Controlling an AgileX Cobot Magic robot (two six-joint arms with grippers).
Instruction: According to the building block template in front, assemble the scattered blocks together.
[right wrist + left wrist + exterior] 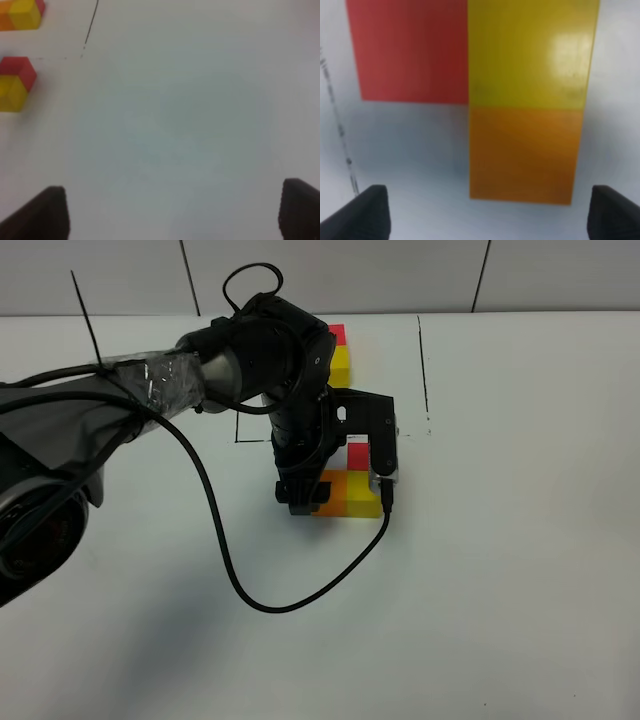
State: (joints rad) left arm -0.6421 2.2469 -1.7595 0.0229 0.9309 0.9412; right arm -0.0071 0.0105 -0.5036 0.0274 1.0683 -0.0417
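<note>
Looking from the left across the white surface [500, 620], I see the left gripper [335, 502] hanging right over the scattered blocks [350, 490], its jaws spread wide and pinching nothing. Under it the red block [410, 50], yellow block [532, 50] and orange block [522, 152] sit flush in an L: yellow and orange form the long leg, and red juts sideways off the yellow end. I judge them light, rigid and matte, so not slippery; I would take any one by two opposite flat faces that are free. Behind the arm, the building block template [340, 350] peeks out, mostly hidden. Far right, the right gripper [175, 215] hovers over bare surface, jaws spread, empty.
</note>
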